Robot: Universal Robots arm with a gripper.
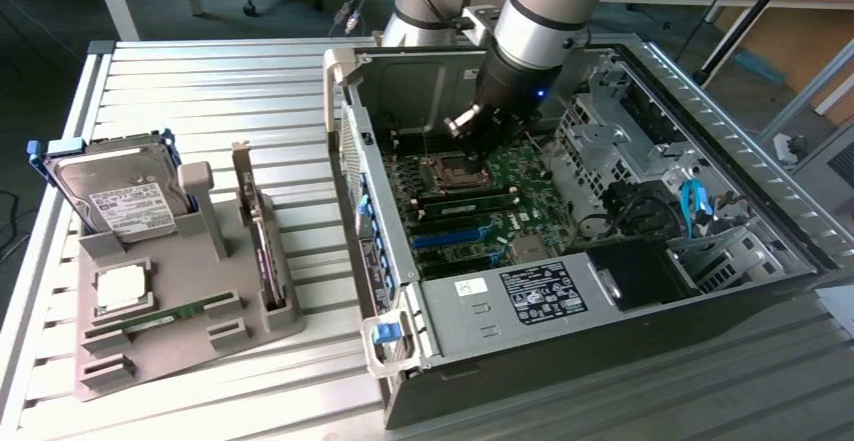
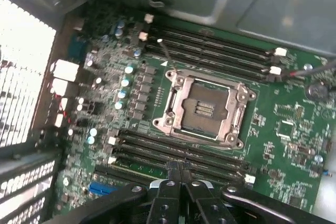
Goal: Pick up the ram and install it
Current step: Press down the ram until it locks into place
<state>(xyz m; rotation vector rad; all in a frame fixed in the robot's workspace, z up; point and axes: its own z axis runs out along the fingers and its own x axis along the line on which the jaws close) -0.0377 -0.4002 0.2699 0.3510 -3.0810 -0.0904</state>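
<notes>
Robot arm inside the computer case
The gripper (image 2: 179, 167), jaws pressed together, sits over the ram (image 2: 137, 167) in its slot.

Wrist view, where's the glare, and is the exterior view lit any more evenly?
In the wrist view, light through the perforated case wall blows out to white, while the motherboard is evenly lit and the hand sits dark in the foreground. In the exterior view, light is soft and even on the slatted table, with deep shadow inside the computer case near the drive bays.
</notes>
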